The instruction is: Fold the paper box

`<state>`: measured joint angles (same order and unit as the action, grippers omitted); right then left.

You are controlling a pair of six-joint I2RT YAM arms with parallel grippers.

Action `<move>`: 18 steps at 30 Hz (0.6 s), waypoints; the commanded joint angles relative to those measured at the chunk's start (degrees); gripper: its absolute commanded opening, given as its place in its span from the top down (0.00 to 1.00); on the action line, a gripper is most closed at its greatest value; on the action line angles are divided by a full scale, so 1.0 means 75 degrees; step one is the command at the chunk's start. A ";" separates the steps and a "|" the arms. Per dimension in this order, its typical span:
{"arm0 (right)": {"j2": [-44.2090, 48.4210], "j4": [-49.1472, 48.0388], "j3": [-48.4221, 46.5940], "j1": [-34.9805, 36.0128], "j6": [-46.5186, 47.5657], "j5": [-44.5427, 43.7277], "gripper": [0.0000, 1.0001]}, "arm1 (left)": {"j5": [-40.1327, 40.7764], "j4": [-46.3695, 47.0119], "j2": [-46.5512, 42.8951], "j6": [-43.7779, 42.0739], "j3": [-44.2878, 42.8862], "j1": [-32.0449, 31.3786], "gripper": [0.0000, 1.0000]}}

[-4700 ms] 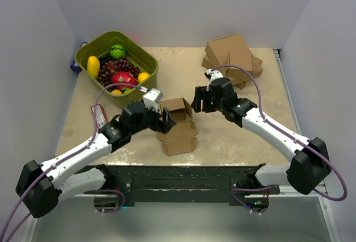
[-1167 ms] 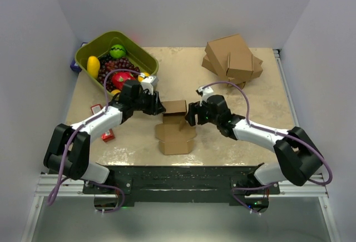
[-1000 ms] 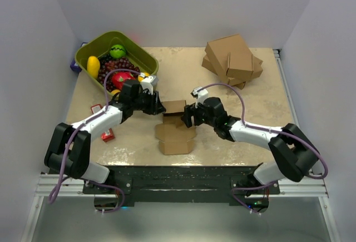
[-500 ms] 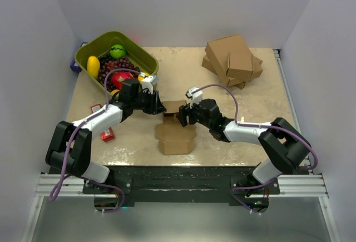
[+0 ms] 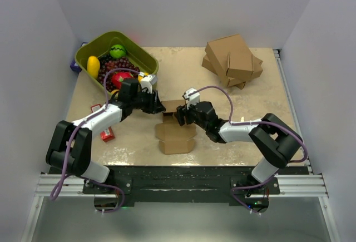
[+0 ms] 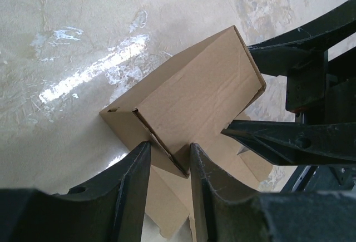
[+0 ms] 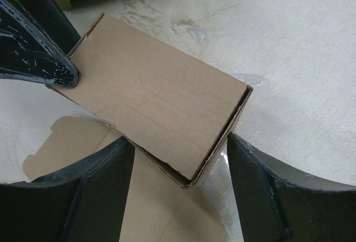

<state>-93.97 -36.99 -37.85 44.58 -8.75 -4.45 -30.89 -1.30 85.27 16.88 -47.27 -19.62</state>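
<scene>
The paper box (image 5: 176,107) is brown kraft card, its far part folded up into a low closed shape, with a flat flap (image 5: 177,139) lying towards me. My left gripper (image 5: 159,108) is at the box's left end; in the left wrist view (image 6: 169,152) its fingers (image 6: 132,181) are close together on the box's (image 6: 194,94) corner wall. My right gripper (image 5: 179,115) is at the right end; in the right wrist view (image 7: 179,142) it is open, its fingers (image 7: 266,186) wide apart on either side of the box's (image 7: 150,92) corner without touching it.
A green tub (image 5: 142,58) of fruit stands at the back left, just behind my left arm. A stack of larger brown cartons (image 5: 232,58) sits at the back right. A small red packet (image 5: 107,136) lies by the left forearm.
My right gripper has moved left and closed in on the box's right end. My left gripper has held still on the left end over the last second.
</scene>
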 commanded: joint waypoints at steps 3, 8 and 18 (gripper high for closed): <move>-0.0022 -0.0668 0.0135 0.0103 0.0113 -0.0403 0.38 | -0.0099 -0.0131 0.0138 -0.0154 -0.0155 0.0049 0.61; -0.0196 -0.0552 -0.0063 0.0115 0.0136 -0.0567 0.46 | -0.0123 -0.0120 0.0150 -0.0154 -0.0155 0.0049 0.61; -0.0279 -0.0423 -0.0098 0.0162 -0.0157 -0.1538 0.57 | -0.0322 -0.0014 0.0208 -0.0130 -0.0132 0.0061 0.62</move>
<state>-95.26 -39.57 -37.36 45.39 -8.43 -10.72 -31.57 -0.97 85.67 16.91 -47.44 -19.49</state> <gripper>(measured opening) 0.484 0.388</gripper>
